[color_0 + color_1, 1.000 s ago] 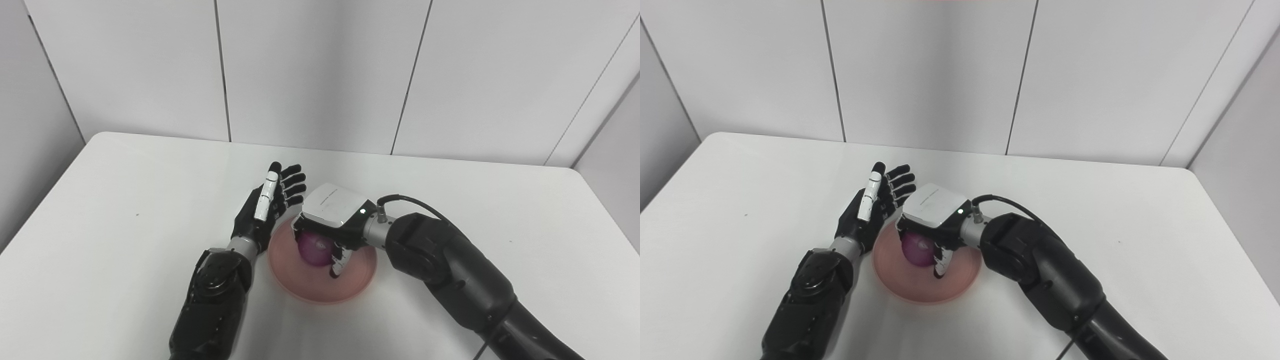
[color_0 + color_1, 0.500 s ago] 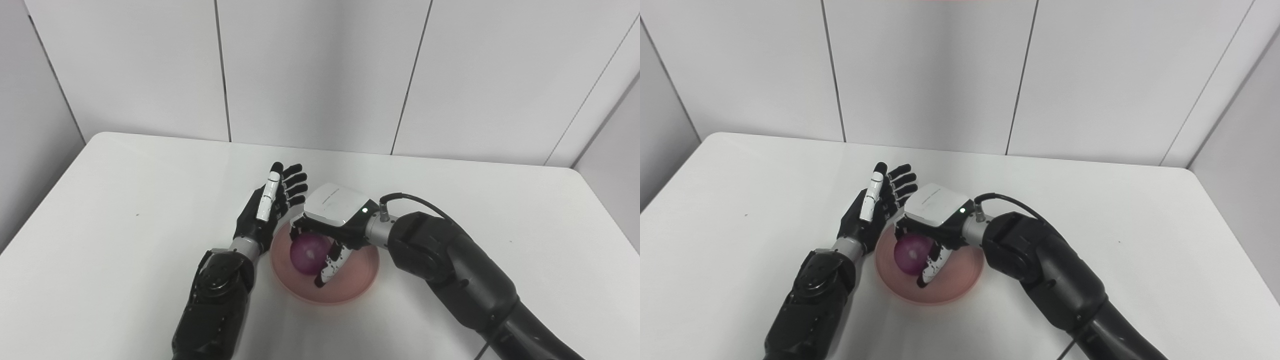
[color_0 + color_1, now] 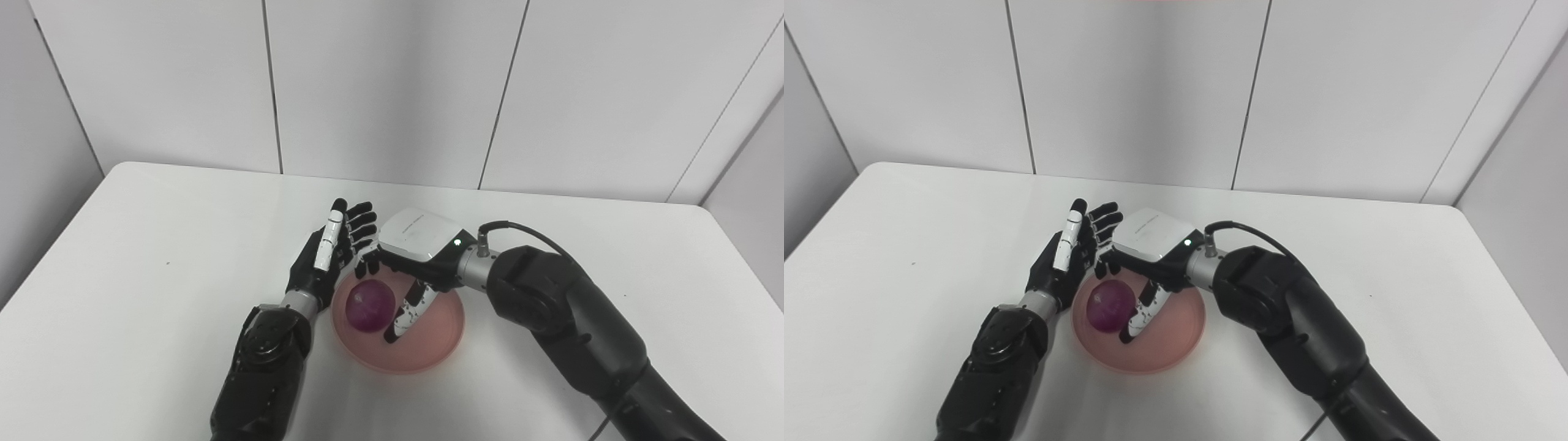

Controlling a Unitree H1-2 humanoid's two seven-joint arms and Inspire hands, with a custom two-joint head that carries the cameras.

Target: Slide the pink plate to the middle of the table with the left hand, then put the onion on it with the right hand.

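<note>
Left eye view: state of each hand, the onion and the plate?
Round purple onion: lying in the plate, free of both hands.
Pink round plate: flat on the white table, near its middle.
Right hand: open above the plate.
Left hand: open beside the plate's left rim, holding nothing.

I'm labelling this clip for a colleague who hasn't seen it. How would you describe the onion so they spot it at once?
On the white table, find the pink plate between the two black arms. The onion lies in its left half: a round purple ball, the only dark-coloured item there.
</note>
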